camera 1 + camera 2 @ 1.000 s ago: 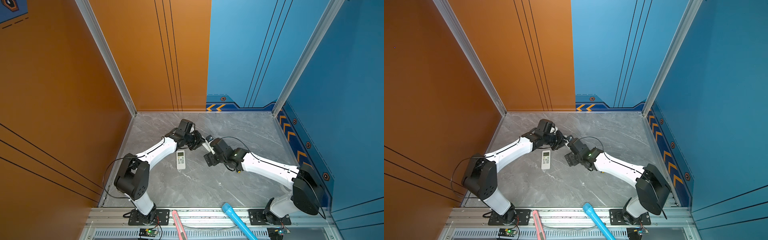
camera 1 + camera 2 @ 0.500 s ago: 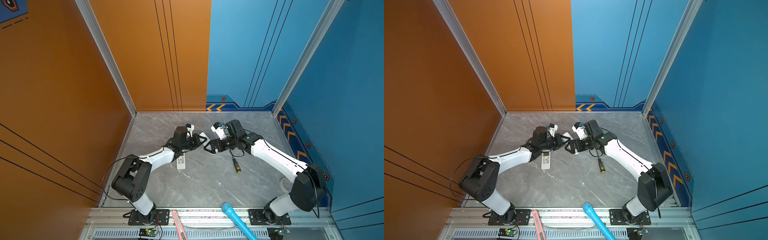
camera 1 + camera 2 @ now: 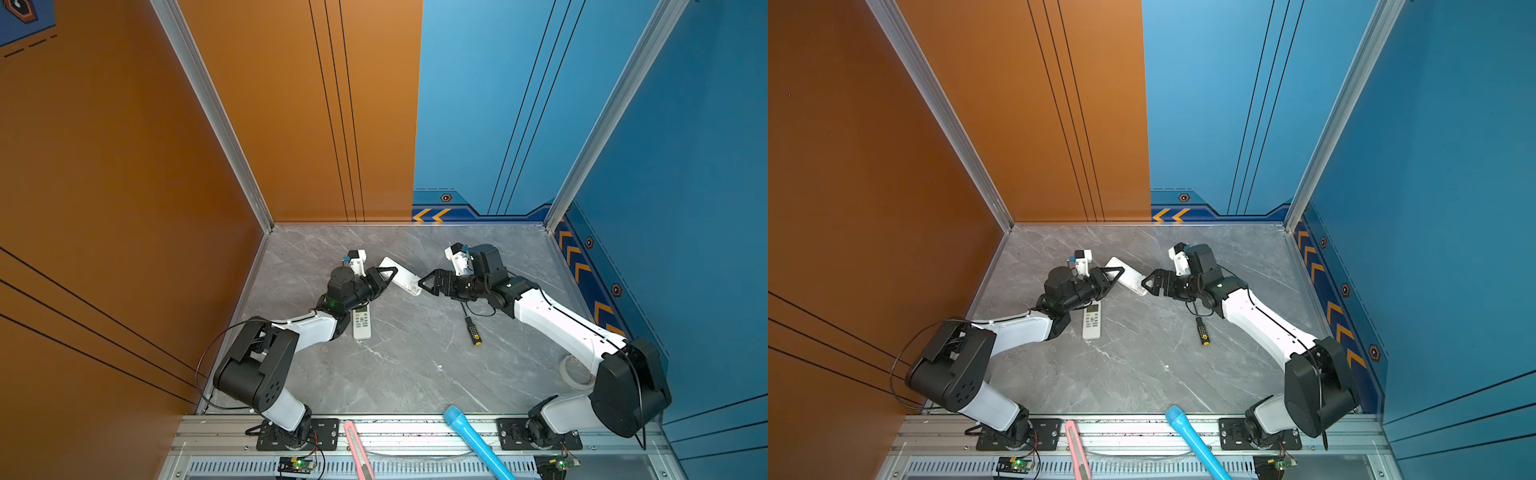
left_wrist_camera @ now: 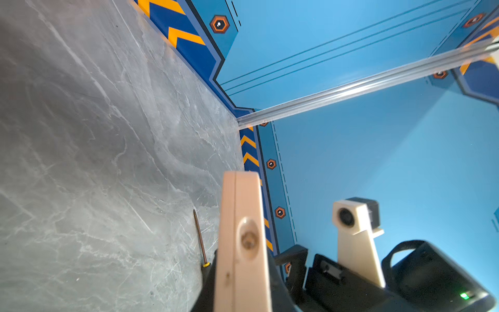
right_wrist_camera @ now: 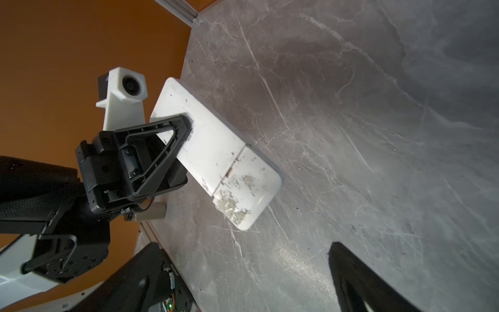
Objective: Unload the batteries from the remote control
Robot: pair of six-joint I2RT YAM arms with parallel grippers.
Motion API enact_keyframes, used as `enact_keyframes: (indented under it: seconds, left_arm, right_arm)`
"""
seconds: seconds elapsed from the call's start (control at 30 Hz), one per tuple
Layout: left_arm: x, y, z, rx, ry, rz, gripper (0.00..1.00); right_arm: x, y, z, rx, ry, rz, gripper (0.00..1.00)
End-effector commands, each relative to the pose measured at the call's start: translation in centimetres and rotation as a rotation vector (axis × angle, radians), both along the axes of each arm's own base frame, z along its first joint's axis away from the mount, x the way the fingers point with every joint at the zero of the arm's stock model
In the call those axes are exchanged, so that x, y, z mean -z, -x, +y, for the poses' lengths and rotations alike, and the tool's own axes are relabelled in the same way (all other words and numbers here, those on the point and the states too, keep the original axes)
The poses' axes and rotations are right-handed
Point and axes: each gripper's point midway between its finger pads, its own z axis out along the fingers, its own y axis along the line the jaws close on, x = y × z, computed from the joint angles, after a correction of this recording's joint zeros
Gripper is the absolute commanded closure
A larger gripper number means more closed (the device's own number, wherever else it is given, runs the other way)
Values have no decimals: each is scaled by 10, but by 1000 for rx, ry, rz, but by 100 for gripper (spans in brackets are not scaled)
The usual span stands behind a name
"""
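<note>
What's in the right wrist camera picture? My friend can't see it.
The left gripper clamps a white remote, back side toward the camera, its scuffed cover in place. Behind are the grey marble table and an orange wall.

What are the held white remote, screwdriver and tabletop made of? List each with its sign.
Held white remote: likely hard plastic, matte, scuffed and flaking near its end seam.
Screwdriver: black-and-yellow handle looks plastic or rubber; thin shaft looks metal.
Tabletop: grey marble-look, white veins, slight sheen; stone or laminate, cannot tell.
</note>
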Motion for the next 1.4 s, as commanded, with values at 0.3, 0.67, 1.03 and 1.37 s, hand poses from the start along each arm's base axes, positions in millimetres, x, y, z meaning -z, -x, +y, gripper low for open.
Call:
enact_keyframes:
  seconds: [0.3,0.67,1.03,1.37]
  left_arm:
    - [-32,-4,-5,-8,114,-94,100]
    - [-28,-6,1,-27,77,-85,100]
    - [-23,-9,10,-48,20,-77,100]
    - [-17,-5,3,-22,-29,-75,100]
  right_arm:
    - [1,-47,37,166,-267,56,25]
    - [11,-45,37,172,-242,85,45]
    - [8,-31,36,154,-199,88,56]
    - [-8,-29,43,143,-236,76,72]
